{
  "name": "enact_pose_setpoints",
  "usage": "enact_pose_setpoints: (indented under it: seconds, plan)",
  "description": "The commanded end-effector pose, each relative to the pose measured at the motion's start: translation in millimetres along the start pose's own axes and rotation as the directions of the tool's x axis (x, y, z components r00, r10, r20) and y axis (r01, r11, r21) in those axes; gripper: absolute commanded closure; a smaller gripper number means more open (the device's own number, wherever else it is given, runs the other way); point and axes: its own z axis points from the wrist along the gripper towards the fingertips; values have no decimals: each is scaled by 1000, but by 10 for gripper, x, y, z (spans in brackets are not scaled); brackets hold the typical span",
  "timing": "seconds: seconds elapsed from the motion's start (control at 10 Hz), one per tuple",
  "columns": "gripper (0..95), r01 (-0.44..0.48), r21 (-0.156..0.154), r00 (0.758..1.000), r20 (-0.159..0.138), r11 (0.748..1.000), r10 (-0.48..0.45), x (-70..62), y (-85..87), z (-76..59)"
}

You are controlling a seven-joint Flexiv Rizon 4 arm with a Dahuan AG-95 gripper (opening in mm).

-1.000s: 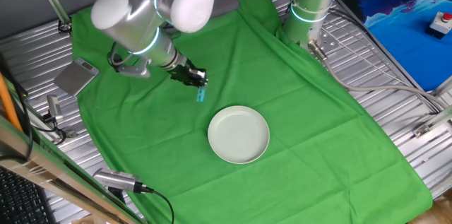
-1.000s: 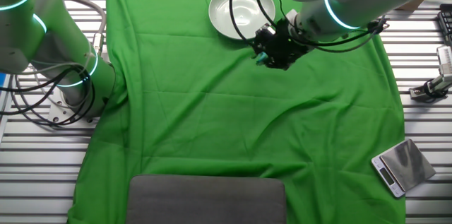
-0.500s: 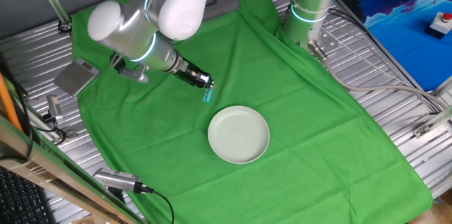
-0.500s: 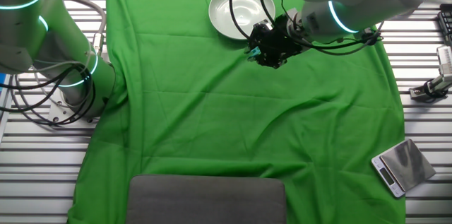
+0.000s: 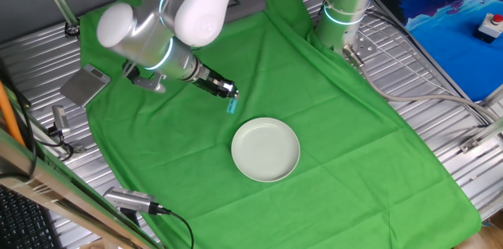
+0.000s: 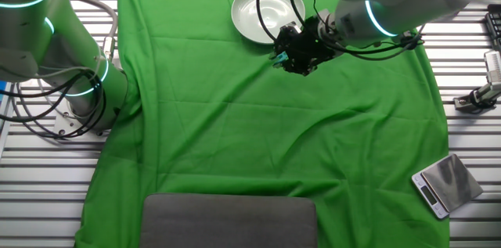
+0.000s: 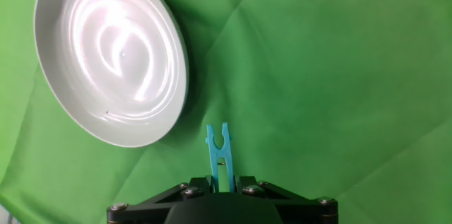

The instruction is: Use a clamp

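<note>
**Clip held just short of the plate rim**

The clip [image 7: 218, 155] is pinched by its legs in the closed claw [image 7: 222, 181], its long axis pointing straight out, open mouth forward. The plate [image 7: 162, 37] rim lies just left of the mouth, apart.

I can read no text, label, brand, number or sign in any of my three views. The small silver digital scale [image 6: 445, 185] lying on the slatted metal table beside the green cloth [image 6: 258, 131] has a dark display panel, but it is too small for me to make out any characters on it. The red round button [image 5: 495, 21] on its box beyond the cloth's far edge shows no lettering I can read either.
</note>
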Motion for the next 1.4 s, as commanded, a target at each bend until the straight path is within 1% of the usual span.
enact_pose_setpoints:
  seconds: [0.1,0.2,0.4,0.6,0.8,0.9,1.0,1.1,1.2,1.3,1.4]
  plan:
    - [950,13,-2,1000,1,1000,-13,4,4,-5]
    - [950,7,5,1000,-6,1000,-7,4,4,-5]
    - [950,25,3,1000,-6,1000,-25,4,4,-5]
    - [950,71,-7,997,-27,997,-71,4,4,-5]
    - [950,97,-25,994,-48,995,-98,4,4,-5]
    - [950,87,-36,994,-61,996,-89,4,4,-5]
    - [950,78,-38,995,-65,996,-81,4,4,-5]
    - [950,73,-46,994,-75,996,-76,-12,20,1]
    - [950,72,-49,994,-78,996,-75,-17,27,3]
    - [950,62,-57,994,-81,996,-67,-23,130,33]
    - [950,58,-58,995,-83,997,-63,-23,188,67]
